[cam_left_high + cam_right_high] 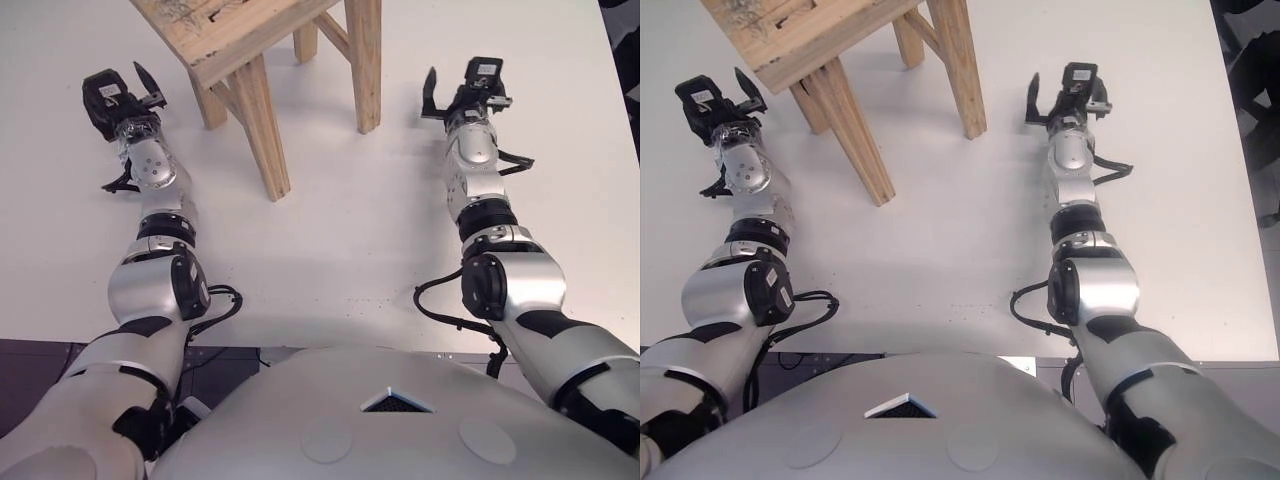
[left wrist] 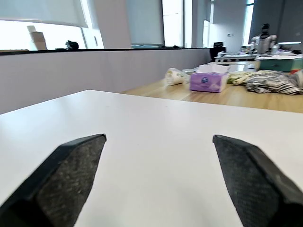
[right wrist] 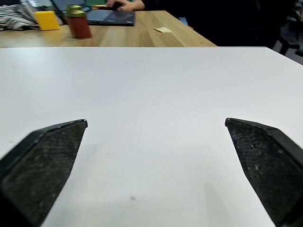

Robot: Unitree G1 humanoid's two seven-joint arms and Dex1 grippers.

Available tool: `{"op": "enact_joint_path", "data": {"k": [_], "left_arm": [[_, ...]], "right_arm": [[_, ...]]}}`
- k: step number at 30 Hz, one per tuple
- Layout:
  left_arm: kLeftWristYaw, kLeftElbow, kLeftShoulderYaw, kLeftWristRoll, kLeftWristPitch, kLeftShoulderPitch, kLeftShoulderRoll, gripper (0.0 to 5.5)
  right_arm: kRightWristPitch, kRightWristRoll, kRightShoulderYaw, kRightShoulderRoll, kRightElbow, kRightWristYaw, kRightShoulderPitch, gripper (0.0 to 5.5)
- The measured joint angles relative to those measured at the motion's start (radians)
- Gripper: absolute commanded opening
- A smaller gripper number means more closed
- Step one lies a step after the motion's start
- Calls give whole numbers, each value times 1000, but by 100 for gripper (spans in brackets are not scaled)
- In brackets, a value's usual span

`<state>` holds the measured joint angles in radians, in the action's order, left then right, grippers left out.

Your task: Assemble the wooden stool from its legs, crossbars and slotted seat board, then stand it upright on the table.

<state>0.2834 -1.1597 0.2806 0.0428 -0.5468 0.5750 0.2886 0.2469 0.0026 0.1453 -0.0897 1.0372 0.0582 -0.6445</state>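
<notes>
Stool [image 1: 255,60] is assembled and standing upright on the white counter [image 1: 380,230], all four feet down. It sits at the far side, between the two arms and closer to the left one.
- Slotted seat board [image 1: 215,25] is on top; its far part is cut off by the frame edge.
- Nearest leg [image 1: 264,135] splays towards the robot. The right-side leg [image 1: 364,65] is planted just inboard of the R claw. Two rear legs are partly hidden behind those.
- Crossbar [image 1: 333,32] runs between the right-side leg and a rear leg. A 2nd one is tucked under the seat on the left side.

L claw [image 2: 159,137]: released, fingers [image 2: 71,179] spread wide, nothing between them. It's low over the counter, just left of the stool, not touching it.

R claw [image 3: 156,121]: also released, pads [image 3: 258,156] wide apart, bare counter between them. It's to the right of the stool, near the right-side leg, with a gap visible.

Both forearms lie stretched out fwd over the counter, roughly parallel.

Bkgd: a wooden bench [image 2: 236,97] beyond the counter holds a purple tissue box [image 2: 205,81] and a striped cloth [image 2: 272,80]. In the R wrist view the same wooden bench [image 3: 142,38] holds a red jar w/ gold lid [image 3: 78,22] and a yellow block [image 3: 47,20].
</notes>
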Motion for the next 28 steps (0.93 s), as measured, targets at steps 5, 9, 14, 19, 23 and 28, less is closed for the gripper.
{"op": "enact_joint_path", "data": {"k": [5,9,14,19,23,28], "left_arm": [[0,-8,7,13,-7,-12,-20,415],[-25,-8,32,50,-6,-12,-20,415],[-29,-8,39,56,-6,-12,-31,415],[-35,-8,49,73,-6,-12,-32,415],[-34,-7,49,76,-5,-22,-52,415],[-37,-9,41,75,1,-25,-82,415]], "right_arm": [[12,-10,-30,2,-6,-33,13,540],[13,-14,-52,5,-5,-34,13,540],[13,-13,-71,5,-5,-48,12,540],[13,-13,-77,5,-5,-62,12,540],[13,-13,-84,5,1,-76,12,540],[13,-13,-88,6,19,-79,10,540]]}}
